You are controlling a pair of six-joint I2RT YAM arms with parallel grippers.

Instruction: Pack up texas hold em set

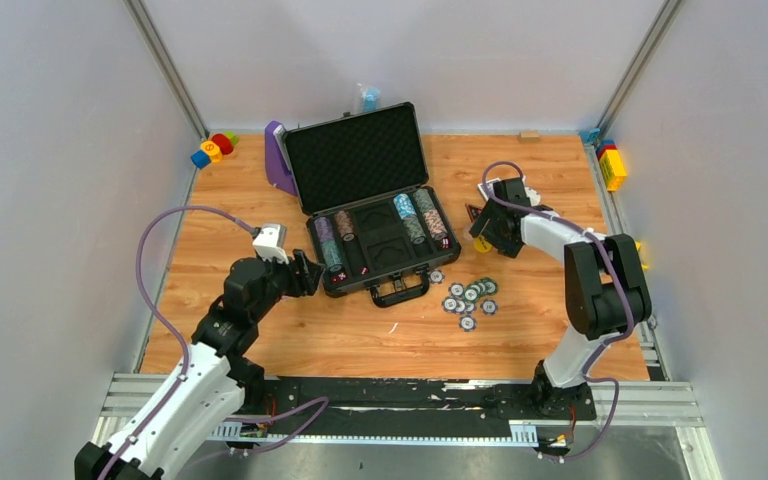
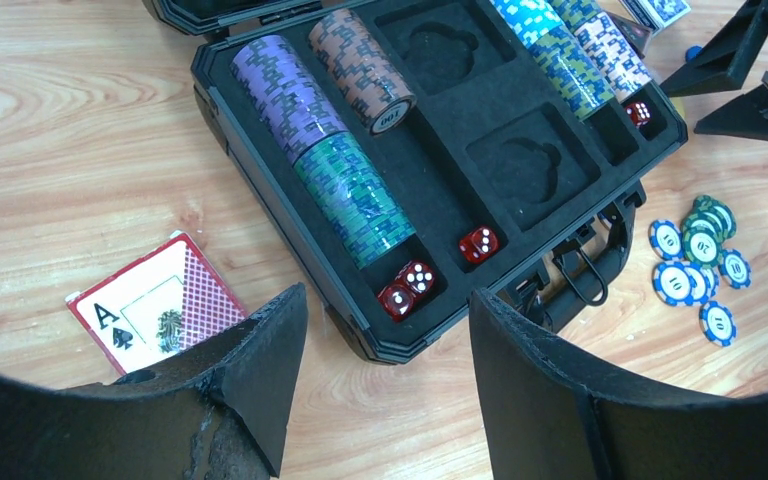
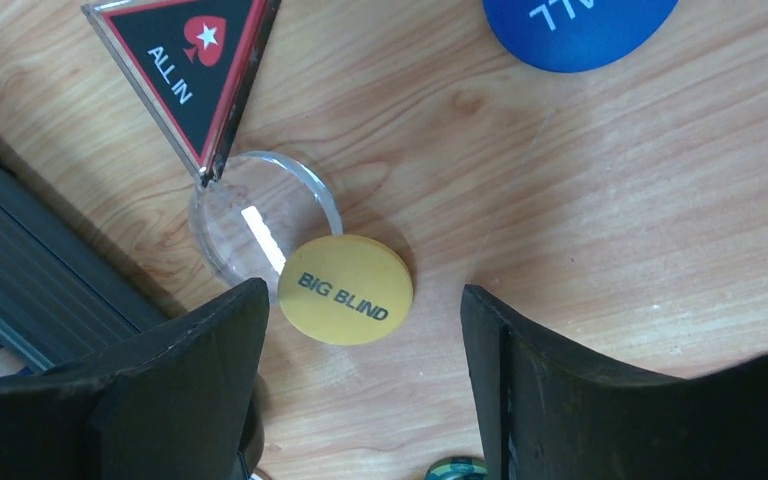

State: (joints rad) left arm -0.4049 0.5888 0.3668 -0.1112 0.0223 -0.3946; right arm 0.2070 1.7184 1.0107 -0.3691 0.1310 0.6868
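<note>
right tool is hovering wide open over the yellow big blind button on the worktop, right of the open briefcase. left tool is hanging open and empty at the briefcase's near-left corner, with the ace card lying beside that corner. loose chips are lying near-right of the briefcase.

"BIG BLIND" is printed on yellow round disc; "ALL IN" w/ starred spade on black-and-red triangular plaque; "ALL", upside down & cut off, on blue round disc; "A" w/ spade on red-bordered playing card.
</note>
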